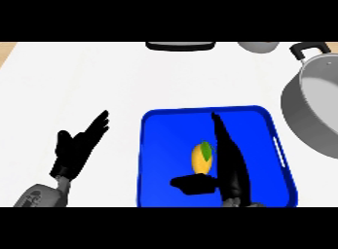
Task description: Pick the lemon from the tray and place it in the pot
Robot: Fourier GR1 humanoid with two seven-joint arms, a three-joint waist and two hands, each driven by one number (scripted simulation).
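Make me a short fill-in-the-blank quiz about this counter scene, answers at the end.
1. The lemon lies on the ____ tray.
2. The right hand is above the tray, fingers straight, next to the ____.
3. The grey pot stands to the ____ of the tray.
4. The left hand rests open, ____ of the tray.

Answers: blue; lemon; right; left

lemon (pixel 203 156) on tray (pixel 171 146), pot (pixel 322 107) right

A yellow lemon (pixel 203 157) lies on the blue tray (pixel 164 146). The right hand (pixel 229 165) reaches over the tray, fingers straight, thumb just below the lemon. The left hand (pixel 76 148) rests open left of the tray. A grey pot (pixel 301 104) stands at the right.
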